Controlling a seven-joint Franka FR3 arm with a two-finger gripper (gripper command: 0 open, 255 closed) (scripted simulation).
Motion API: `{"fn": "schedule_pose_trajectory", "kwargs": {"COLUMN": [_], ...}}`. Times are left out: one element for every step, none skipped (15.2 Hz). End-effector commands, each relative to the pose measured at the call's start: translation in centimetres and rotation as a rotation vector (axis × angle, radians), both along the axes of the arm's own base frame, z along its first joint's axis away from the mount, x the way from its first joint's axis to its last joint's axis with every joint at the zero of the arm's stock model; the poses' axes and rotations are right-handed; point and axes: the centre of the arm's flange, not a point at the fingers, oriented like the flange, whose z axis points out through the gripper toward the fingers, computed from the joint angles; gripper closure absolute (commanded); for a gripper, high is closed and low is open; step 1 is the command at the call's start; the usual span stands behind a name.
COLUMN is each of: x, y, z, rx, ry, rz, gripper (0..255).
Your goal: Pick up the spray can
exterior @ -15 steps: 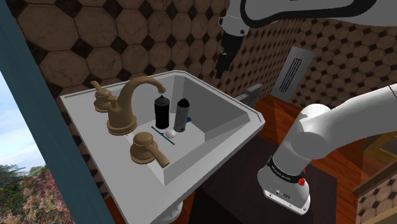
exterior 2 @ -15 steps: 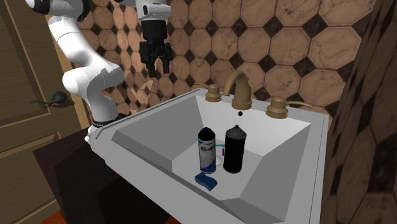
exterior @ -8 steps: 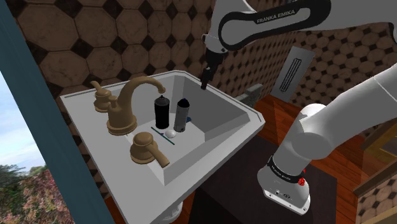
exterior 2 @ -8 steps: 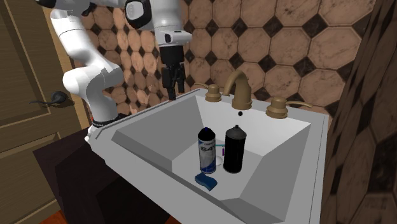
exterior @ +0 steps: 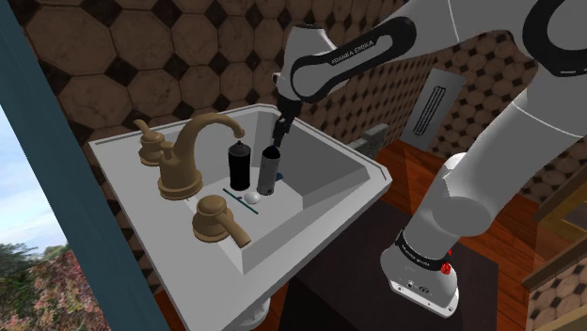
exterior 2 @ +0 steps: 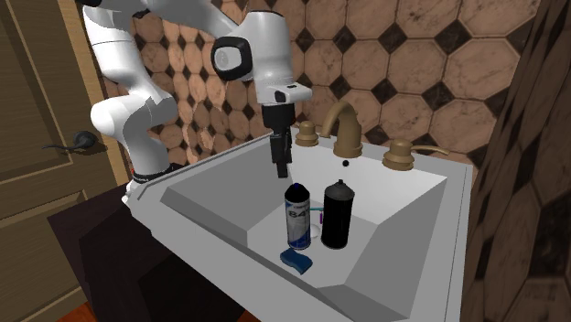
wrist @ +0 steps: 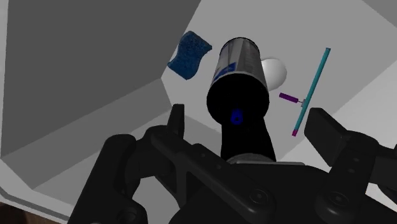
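Observation:
Two cans stand upright in the sink basin (exterior: 325, 179). One is a grey spray can (exterior: 269, 170) (exterior 2: 296, 218) with a blue label and a black cap; the other is an all-black can (exterior: 239, 166) (exterior 2: 337, 216) close beside it. My gripper (exterior: 278, 137) (exterior 2: 281, 168) hangs just above the grey can, pointing down, and stands open. In the wrist view the can's black cap (wrist: 238, 105) lies between the two spread fingers of the gripper (wrist: 249, 125), which do not touch it.
A bronze faucet (exterior: 193, 150) (exterior 2: 343, 128) with two handles stands on the sink's rim (exterior 2: 210, 166). A blue sponge (exterior 2: 296, 262) (wrist: 189, 55), a white ball (wrist: 275, 72) and a teal stick (wrist: 312, 89) lie on the basin floor by the cans. A wooden door (exterior 2: 37, 110) is behind the arm.
The arm has swung down from high over the sink's far corner, bringing the open gripper to just above the grey can. The cans have not moved.

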Motion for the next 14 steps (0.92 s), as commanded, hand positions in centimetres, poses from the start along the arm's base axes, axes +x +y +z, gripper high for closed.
{"fn": "schedule_pose_trajectory", "kwargs": {"x": [1.6,2.4,2.5,2.5,2.5,2.5,2.5,2.5,2.5,2.5,2.5,2.5,2.4,2.4], "y": [0.9,1.3,1.3,1.3,1.3,1.3,1.3,1.3,1.3,1.3,1.3,1.3,1.2,1.2], "z": [-1.9,-2.8,-2.9,-3.5,-4.0,-4.5,-5.1,-5.6,-6.1,-6.9,-6.9,-6.9,-7.0,-7.0], "rx": [0.002,0.003,0.004,0.004,0.004,0.004,0.004,0.004,0.004,0.004,0.004,0.004,0.004,0.003], "ry": [-0.008,-0.011,-0.012,-0.012,-0.012,-0.012,-0.012,-0.012,-0.012,-0.012,-0.012,-0.012,-0.012,-0.012], "rz": [0.026,0.039,0.041,0.041,0.041,0.041,0.041,0.041,0.041,0.041,0.041,0.041,0.041,0.041], "gripper": [0,0,0,0,0,0,0,0,0,0,0,0,255,255]}}
